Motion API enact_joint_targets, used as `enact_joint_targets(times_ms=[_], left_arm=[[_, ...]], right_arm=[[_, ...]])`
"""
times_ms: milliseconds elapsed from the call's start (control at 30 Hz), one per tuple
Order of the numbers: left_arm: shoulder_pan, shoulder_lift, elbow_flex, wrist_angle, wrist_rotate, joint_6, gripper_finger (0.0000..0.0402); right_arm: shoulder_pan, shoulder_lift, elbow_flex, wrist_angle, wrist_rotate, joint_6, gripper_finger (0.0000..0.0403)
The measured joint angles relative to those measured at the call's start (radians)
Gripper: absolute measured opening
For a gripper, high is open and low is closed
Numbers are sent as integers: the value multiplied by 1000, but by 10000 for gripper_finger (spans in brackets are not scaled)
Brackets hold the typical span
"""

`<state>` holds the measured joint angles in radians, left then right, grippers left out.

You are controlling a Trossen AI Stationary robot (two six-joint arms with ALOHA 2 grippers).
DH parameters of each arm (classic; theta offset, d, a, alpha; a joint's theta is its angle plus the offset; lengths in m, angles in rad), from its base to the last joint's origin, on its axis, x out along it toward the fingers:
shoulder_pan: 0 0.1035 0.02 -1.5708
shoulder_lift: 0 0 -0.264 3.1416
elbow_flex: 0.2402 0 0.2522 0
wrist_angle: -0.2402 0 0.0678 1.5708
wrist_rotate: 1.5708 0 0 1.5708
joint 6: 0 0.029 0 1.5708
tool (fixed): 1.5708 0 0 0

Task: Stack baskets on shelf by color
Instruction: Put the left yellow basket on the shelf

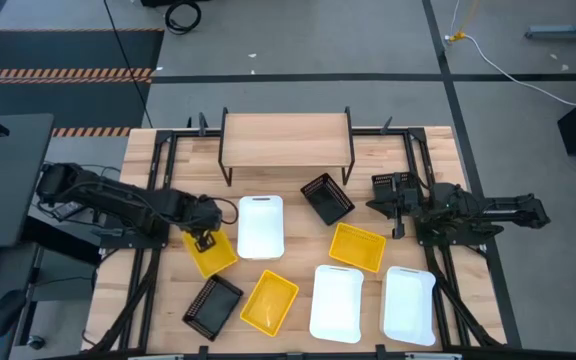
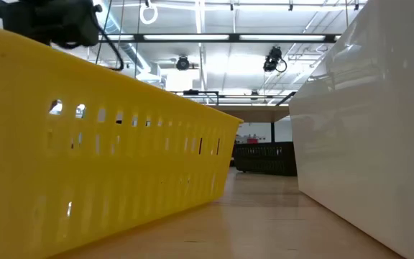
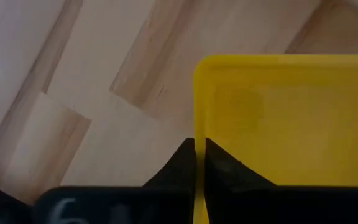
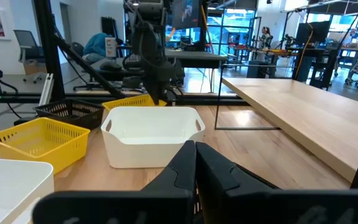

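Note:
My left gripper [image 1: 205, 240] points down, shut on a yellow basket [image 1: 213, 256] at the table's left, next to a white basket [image 1: 260, 226]. The wood-topped shelf [image 1: 286, 135] stands on thin black legs at the far middle of the table. Loose on the table lie a black basket [image 1: 327, 198], two more yellow baskets [image 1: 357, 247] [image 1: 269, 301], another black basket [image 1: 212, 306] and two white baskets [image 1: 337, 302] [image 1: 409, 304]. My right gripper [image 4: 195, 155] waits shut at the table's right, pointing level toward the left. My left gripper pinches the yellow basket's side wall [image 3: 199, 124] at its top rim, on the basket's far end close to a corner. One finger [image 3: 229, 169] is inside the basket and the other [image 3: 178, 167] outside. The fingers come from above. Whether the basket is off the table cannot be told.
The white basket lies right beside the held yellow one, on the side toward the table's middle. Black frame rails [image 1: 158, 180] run along the table's left and right sides. Bare wood shows between the shelf and the baskets.

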<state>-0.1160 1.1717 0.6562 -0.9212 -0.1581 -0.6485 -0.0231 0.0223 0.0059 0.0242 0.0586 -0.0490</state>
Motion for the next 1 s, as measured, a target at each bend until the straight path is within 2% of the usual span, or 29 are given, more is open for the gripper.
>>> enact_joint_targets(times_ms=[133,433,667,833,1000], left_arm=[[29,0,96,-66,-13,83,12],[142,0,368,-206,-125,309,12],[258,0,554,-199,-128,600,12],[337,0,627,-164,-129,771,12],[417,0,635,-87,-127,908,12]], right_arm=[[0,0,0,0,0,0,13],[0,0,0,0,0,1,13],[0,0,0,0,0,1,13],[0,0,0,0,0,1,13],[0,0,0,0,0,1,13]])
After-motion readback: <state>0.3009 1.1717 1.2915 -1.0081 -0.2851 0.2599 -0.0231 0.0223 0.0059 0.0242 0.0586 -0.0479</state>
